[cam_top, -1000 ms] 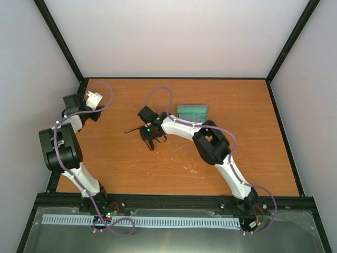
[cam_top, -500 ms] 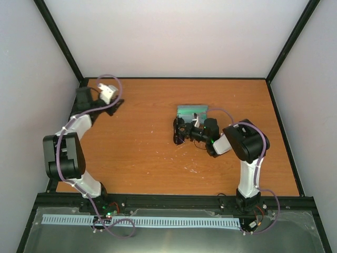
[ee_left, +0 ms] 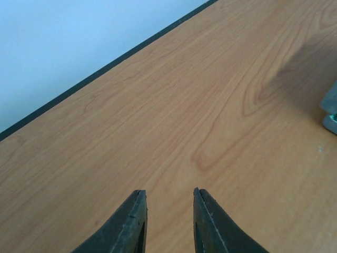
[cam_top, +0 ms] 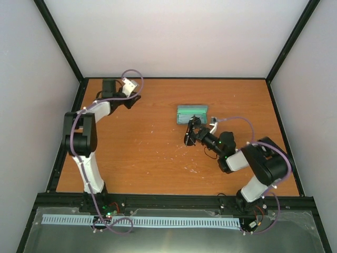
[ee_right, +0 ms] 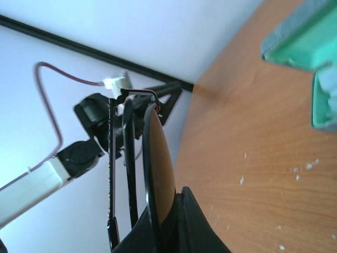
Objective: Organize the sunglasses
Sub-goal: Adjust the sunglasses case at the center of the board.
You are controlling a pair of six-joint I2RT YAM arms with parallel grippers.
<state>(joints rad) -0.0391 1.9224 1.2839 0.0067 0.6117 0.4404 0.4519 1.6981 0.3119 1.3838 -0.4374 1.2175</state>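
Warm wood grain on the table (ee_left: 174, 105), smooth with a soft sheen, white specks scuffing it. Glossy dark lens on the sunglasses (ee_right: 156, 163), thin black arms. The case (ee_right: 292, 45) looks matt green inside. Matt black plastic jaws on the left gripper (ee_left: 169, 197).

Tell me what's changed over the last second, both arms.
The right gripper, shut on the sunglasses, carried them rightward from mid-table to just in front of the case. The left gripper, empty, swung rightward along the far edge. The case stayed put.
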